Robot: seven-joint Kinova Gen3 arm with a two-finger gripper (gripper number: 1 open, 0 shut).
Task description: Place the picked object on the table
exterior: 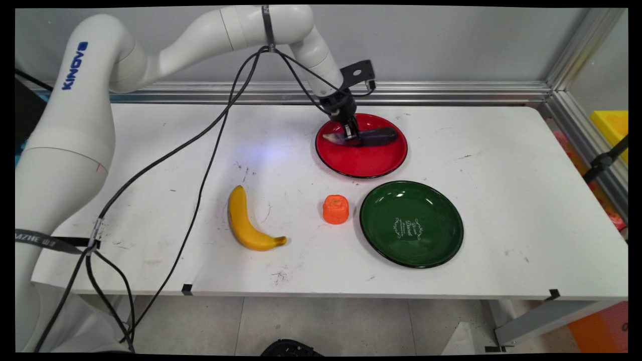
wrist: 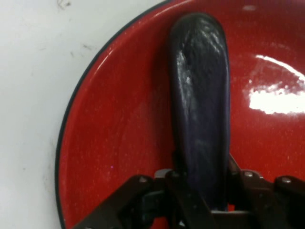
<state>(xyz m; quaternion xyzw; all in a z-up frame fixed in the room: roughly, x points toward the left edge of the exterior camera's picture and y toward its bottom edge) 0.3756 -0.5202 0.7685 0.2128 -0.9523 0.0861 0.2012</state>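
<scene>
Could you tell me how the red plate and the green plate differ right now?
The red plate carries a dark purple eggplant with the gripper closed on it; the green plate carries nothing. Red sits farther back, green nearer the front edge. Green shows white lettering. Both are round and glossy.

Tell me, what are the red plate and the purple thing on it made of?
The red plate looks like glossy enamel or hard plastic: it shows bright glare. The purple thing, likely a toy eggplant, looks like shiny plastic with faint wrinkles. The tool grips it.

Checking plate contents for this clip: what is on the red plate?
A dark purple eggplant lies on the red plate, with the pincer closed around it. The pincer covers part of the eggplant.
</scene>
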